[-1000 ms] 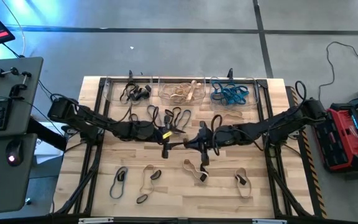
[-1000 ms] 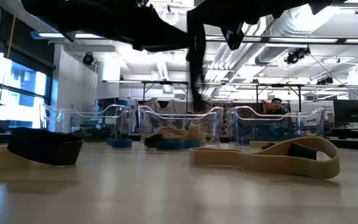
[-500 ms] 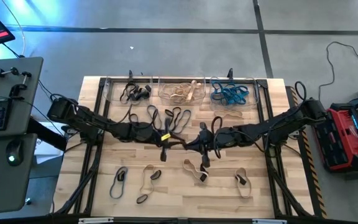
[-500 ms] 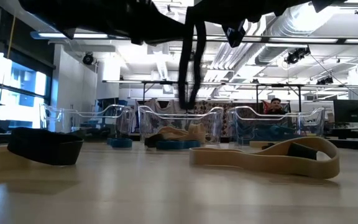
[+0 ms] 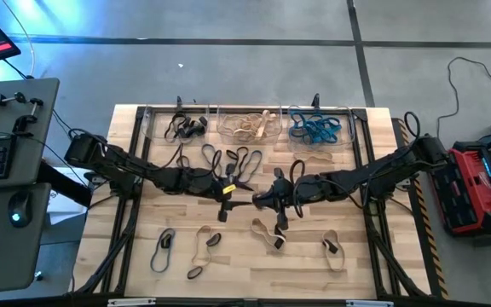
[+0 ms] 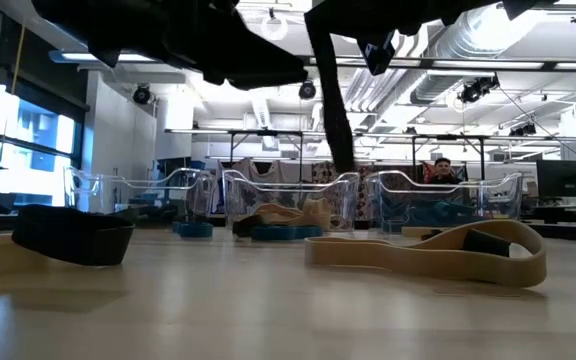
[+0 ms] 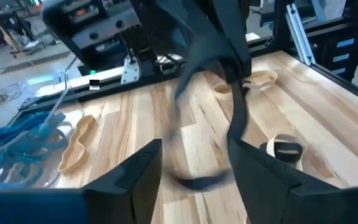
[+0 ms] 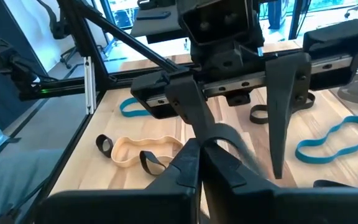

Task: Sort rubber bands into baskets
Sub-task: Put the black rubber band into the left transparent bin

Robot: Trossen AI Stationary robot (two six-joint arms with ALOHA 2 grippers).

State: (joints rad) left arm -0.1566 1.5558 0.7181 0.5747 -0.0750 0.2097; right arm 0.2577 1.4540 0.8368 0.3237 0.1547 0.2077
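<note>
Right gripper (image 5: 261,199) pinches black band (image 6: 333,100) mid-air for handoff (likely black basket (image 5: 181,126)); left gripper (image 5: 237,189) fingers spread, facing it.

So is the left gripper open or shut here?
Open. In the left wrist view the left gripper shows its two fingers spread wide apart, bare table between them; a black band dangles ahead.

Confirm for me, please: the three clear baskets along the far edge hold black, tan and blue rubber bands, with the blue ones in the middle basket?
Not quite: in the high view the middle basket holds the tan rubber bands. The blue rubber bands lie in the right-hand basket, the black rubber bands in the left-hand basket.
</note>
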